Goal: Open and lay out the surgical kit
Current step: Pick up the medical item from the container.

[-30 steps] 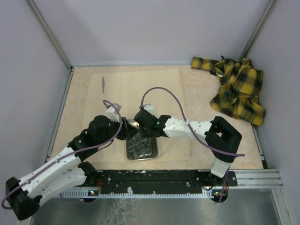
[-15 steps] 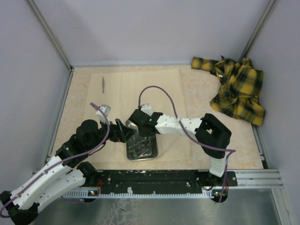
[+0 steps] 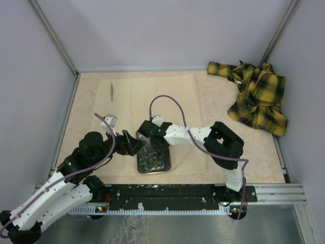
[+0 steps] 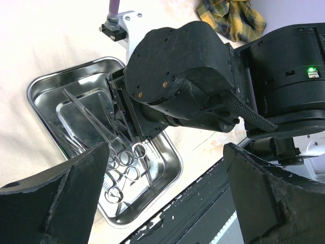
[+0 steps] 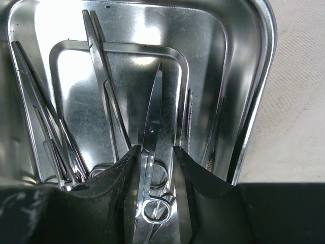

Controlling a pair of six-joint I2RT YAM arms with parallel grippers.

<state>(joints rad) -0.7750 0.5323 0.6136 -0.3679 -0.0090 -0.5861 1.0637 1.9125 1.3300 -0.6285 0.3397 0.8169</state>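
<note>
On the desk (image 3: 259, 152) the beige cloth (image 3: 167, 96) lies spread, with the steel tray (image 5: 264, 76) at its near middle and the tools inside. My right end effector (image 5: 155, 152) straddles the scissors (image 5: 154, 117), narrowed, but I cannot tell whether it grips; my left end effector (image 3: 130, 144) hangs wide open and empty, just left. I should pinch squarely and lift straight, clear of the neighbouring clamps (image 5: 104, 96).

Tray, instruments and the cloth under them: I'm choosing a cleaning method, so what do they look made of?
Tray: polished metal, likely stainless steel; it reflects the light and mirrors the tools. Instruments: the same bright, smooth metal, thin and rigid-looking. Cloth: pale beige fabric with a matte surface; the fibre cannot be told.
</note>
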